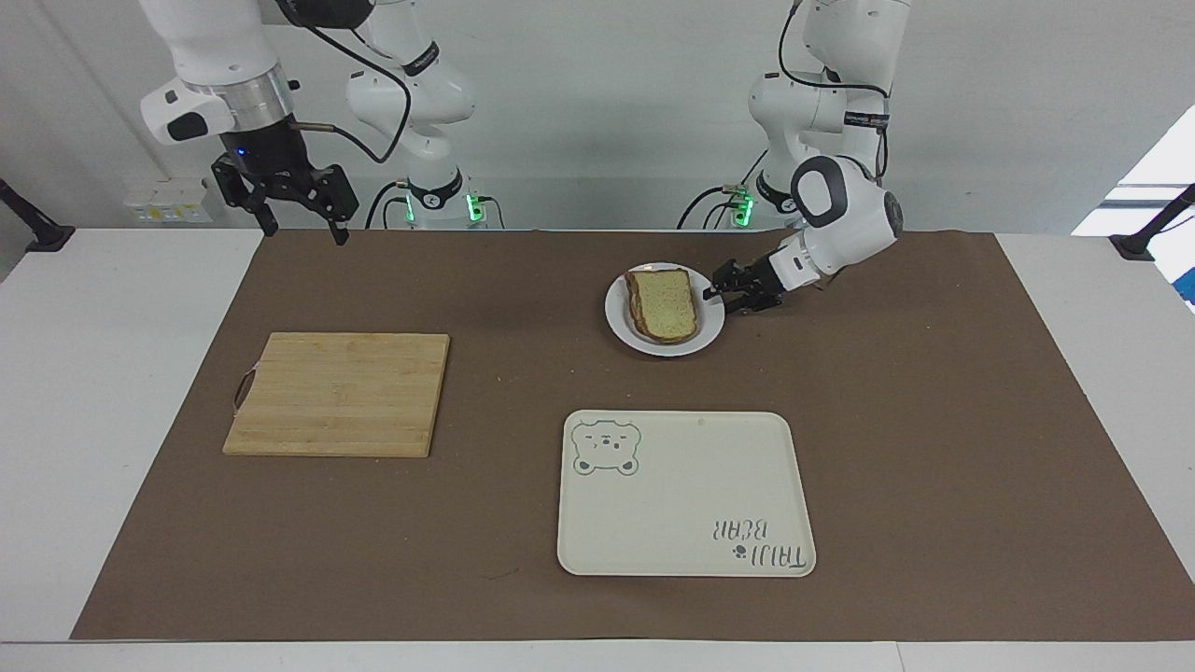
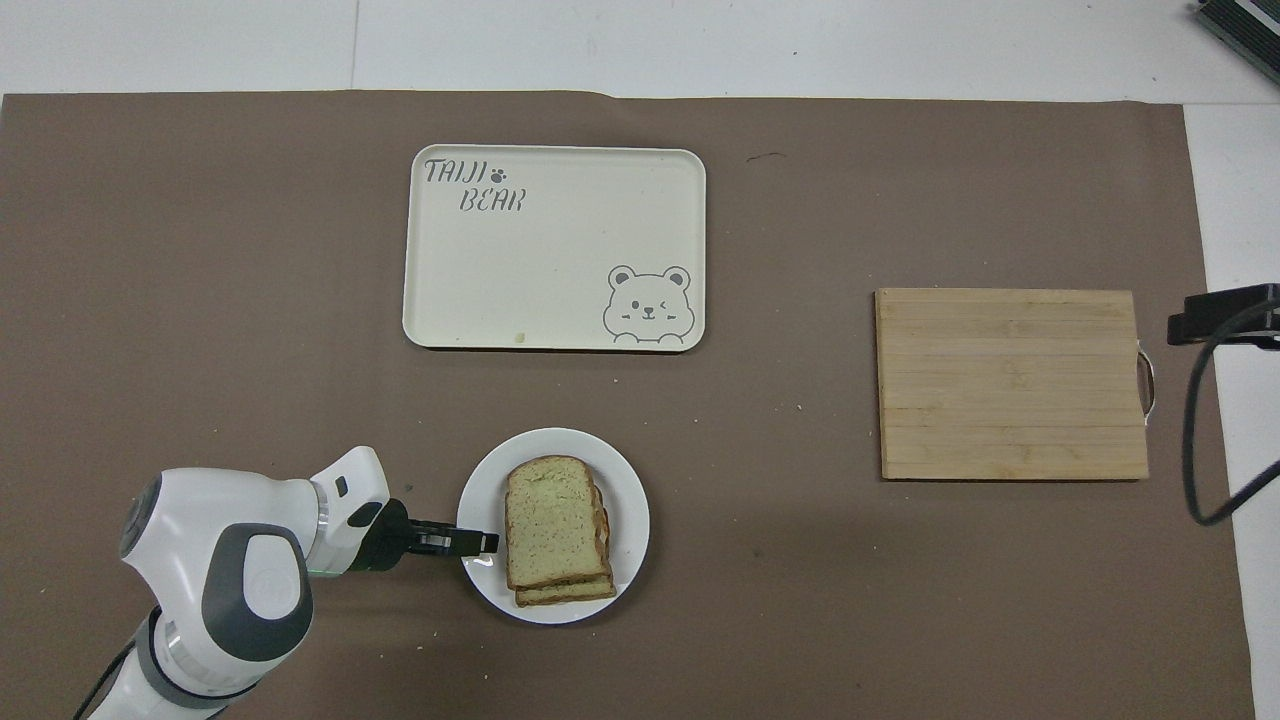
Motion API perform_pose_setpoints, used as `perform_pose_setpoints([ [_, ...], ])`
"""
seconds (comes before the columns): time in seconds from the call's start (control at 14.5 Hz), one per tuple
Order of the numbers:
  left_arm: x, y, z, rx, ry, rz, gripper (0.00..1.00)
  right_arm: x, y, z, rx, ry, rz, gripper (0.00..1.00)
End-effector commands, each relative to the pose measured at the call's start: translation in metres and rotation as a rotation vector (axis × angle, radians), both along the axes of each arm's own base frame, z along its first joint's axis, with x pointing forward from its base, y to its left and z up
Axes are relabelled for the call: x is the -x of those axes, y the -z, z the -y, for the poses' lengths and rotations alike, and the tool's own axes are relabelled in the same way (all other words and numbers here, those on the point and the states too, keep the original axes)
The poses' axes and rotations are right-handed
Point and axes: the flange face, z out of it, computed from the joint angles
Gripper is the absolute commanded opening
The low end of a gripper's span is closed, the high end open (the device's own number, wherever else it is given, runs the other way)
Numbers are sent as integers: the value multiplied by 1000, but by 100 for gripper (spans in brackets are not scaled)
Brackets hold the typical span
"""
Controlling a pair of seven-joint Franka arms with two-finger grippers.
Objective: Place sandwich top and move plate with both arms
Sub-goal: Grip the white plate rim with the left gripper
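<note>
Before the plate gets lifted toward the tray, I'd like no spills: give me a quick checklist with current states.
1. Sandwich top on the stack, on the plate: ok.
2. Left gripper at the plate's rim: ok.
3. Left gripper firmly clamped on the rim: cannot tell.
4. Right gripper at the plate: not ok; it is raised, open, at the right arm's end.
5. Tray bare for the plate: ok.
</note>
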Motion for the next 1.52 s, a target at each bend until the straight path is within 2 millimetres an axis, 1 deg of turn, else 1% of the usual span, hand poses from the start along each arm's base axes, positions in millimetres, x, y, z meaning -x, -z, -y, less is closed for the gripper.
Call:
perform_pose_setpoints([
  [0.0, 20, 3, 12, -3, 15, 23, 29, 3, 13, 6, 20, -100, -43, 100],
  [0.07, 21, 6, 12, -8, 2, 25, 24, 5, 17, 8, 18, -97, -54, 100],
  [0.14, 23, 8, 15, -12, 7, 23, 14, 7, 15, 11, 15, -91, -64, 100],
  [0.21, 24, 9, 16, -11, 5, 19, 1, 7, 16, 9, 12, -91, -66, 100],
  [0.41, 16, 10, 14, -5, -7, 9, 0, 4, 16, 8, -3, -91, -55, 100],
  [0.69, -10, 2, -3, 56, -47, -27, 0, 6, 17, 7, -6, -93, -59, 100],
  [0.76, -18, -1, -11, 81, -59, -46, 0, 6, 18, 7, -6, -94, -64, 100],
  [0.9, -34, -8, -18, 121, -68, -66, 0, 7, 19, 4, -21, -94, -73, 100],
  [1.24, -89, -35, -42, 252, -77, -109, 0, 10, 21, 2, -42, -99, -79, 100],
  [1.31, -99, -39, -43, 262, -76, -105, 0, 10, 22, 3, -34, -100, -79, 100],
  [1.45, -126, -50, -48, 287, -77, -93, 0, 10, 22, 2, -25, -105, -80, 100],
])
